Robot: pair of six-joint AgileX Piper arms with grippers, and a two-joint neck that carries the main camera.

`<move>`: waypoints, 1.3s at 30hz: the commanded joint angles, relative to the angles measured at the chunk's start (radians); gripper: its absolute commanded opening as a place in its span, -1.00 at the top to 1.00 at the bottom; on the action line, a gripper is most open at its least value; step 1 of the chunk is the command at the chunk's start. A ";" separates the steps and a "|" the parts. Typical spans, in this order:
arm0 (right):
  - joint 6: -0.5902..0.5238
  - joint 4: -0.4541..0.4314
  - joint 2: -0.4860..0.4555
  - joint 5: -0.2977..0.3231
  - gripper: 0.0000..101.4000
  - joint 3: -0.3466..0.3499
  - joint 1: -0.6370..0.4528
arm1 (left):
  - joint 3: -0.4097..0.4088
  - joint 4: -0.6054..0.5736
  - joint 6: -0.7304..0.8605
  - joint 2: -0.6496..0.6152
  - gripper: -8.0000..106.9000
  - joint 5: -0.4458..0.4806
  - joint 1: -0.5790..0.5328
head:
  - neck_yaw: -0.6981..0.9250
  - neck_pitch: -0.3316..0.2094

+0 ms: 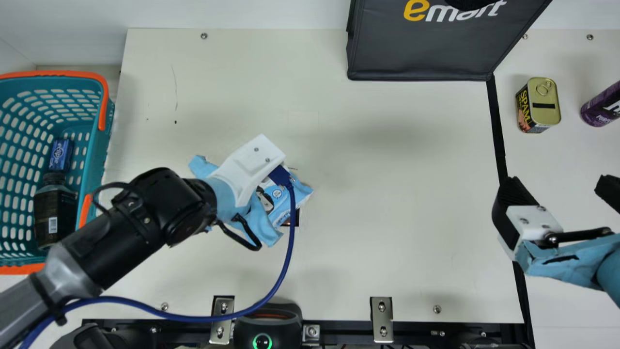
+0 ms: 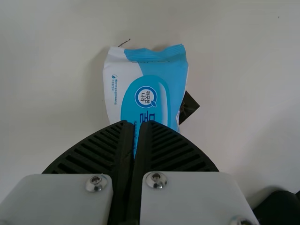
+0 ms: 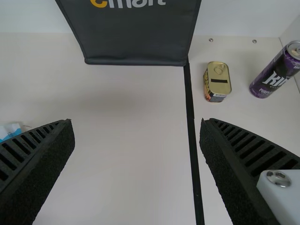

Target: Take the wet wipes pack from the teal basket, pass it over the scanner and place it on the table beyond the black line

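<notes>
Left of centre, the left gripper's (image 1: 254, 162) ribbed fingers are shut above the soft, crinkled wet wipes pack (image 1: 286, 198); at right, the right gripper's (image 1: 557, 186) stand wide.

The main view looked steeply down from above the near side of the table (image 1: 387, 194), taking in the teal basket (image 1: 58, 73) at left and the far black bag (image 1: 421, 48). The left wrist view looked down from close above the wet wipes pack (image 2: 164, 79), which the main view shared. The right wrist view, higher up, faced down and toward the far side, sharing with the main view the bag, black line (image 1: 496, 121), rectangular tin (image 1: 545, 104) and purple can (image 1: 603, 106) at right.
</notes>
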 commanded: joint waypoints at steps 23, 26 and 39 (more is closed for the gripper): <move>0.000 0.000 0.000 -0.001 -0.87 0.000 0.000 | 0.095 0.040 -0.042 0.067 1.00 -0.126 -0.038 | -0.001 -0.029; 0.000 0.000 0.000 -0.001 -0.87 0.000 0.000 | 0.105 0.042 -0.046 0.071 1.00 -0.137 -0.043 | -0.001 -0.029; 0.000 0.000 0.000 -0.001 -0.87 0.000 0.000 | 0.074 0.055 -0.045 0.016 0.97 -0.106 -0.064 | -0.001 -0.029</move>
